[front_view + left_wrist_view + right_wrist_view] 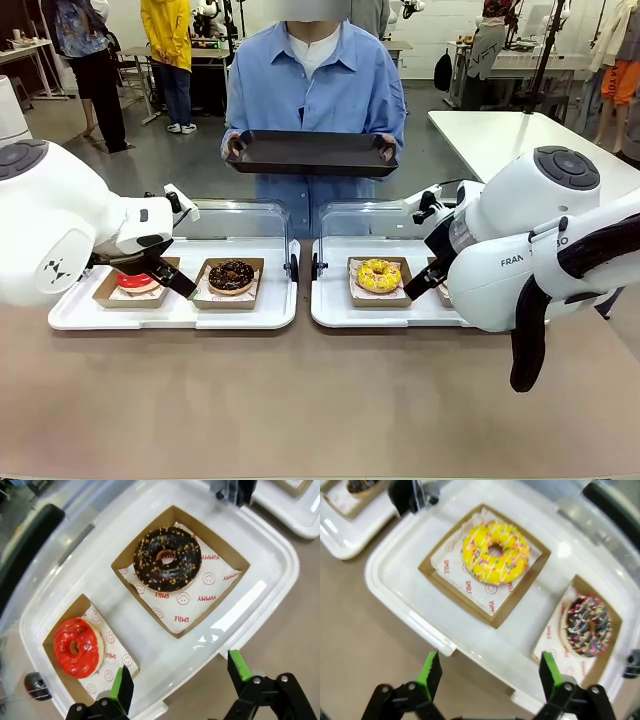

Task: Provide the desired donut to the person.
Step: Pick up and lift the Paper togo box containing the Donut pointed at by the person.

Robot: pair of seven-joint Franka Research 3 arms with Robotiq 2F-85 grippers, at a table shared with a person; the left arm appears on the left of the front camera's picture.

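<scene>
1. The person [315,90] in the light blue shirt is standing at the far side of the table [300,420]. The person's hands [386,147] are gripping the two ends of one black tray [310,153], which is being held level.
2. Two white containers are sitting side by side on the table, the left white tray [175,312] and the right white tray [335,312]. Each has a clear lid [235,218] standing open at its far edge.
3. Four donuts are lying in them, two per tray. Each is sitting in one of four brown cardboard boxes [215,544] lined with printed paper.
4. The left white tray is holding the red-glazed donut [76,647] at its outer end. The chocolate donut with nut crumbs [167,558] is lying nearer the middle.
5. The right white tray is holding the yellow sprinkled donut [495,552] nearer the middle. The chocolate donut with coloured sprinkles [587,626] is lying at the outer end.
6. The left gripper [180,672] is hovering over the near rim of the left white tray. Its fingers are spread wide, with nothing between them.
7. The right gripper [490,667] is hovering over the near rim of the right white tray, likewise spread and empty.
</scene>
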